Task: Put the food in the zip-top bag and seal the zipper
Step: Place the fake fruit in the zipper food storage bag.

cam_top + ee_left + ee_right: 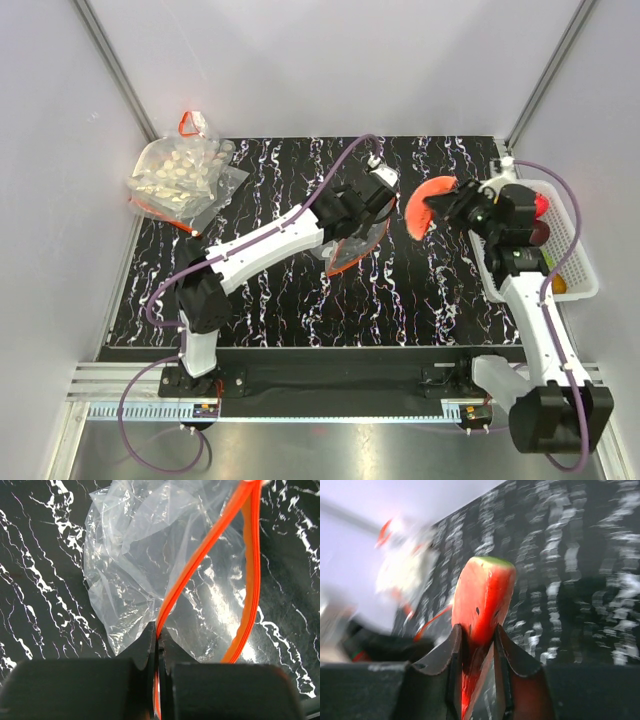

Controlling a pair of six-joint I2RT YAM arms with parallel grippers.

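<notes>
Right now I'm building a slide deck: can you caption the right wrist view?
Right gripper, jaws shut on a watermelon slice, black marbled table behind.

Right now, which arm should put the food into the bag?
Right. The right end effector grips the watermelon slice near the bag; the left end effector pinches the zipper, mouth open.

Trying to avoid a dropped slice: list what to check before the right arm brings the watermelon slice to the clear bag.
1. Left tool shut on the zipper: ok.
2. Mouth of the zip-top bag open, its two strips apart: ok.
3. Right tool clamped on the watermelon slice: ok.
4. Slice over the mouth: not ok; it hangs beside the bag, nearer the basket.
5. Mouth wide enough for the slice: cannot tell.
</notes>
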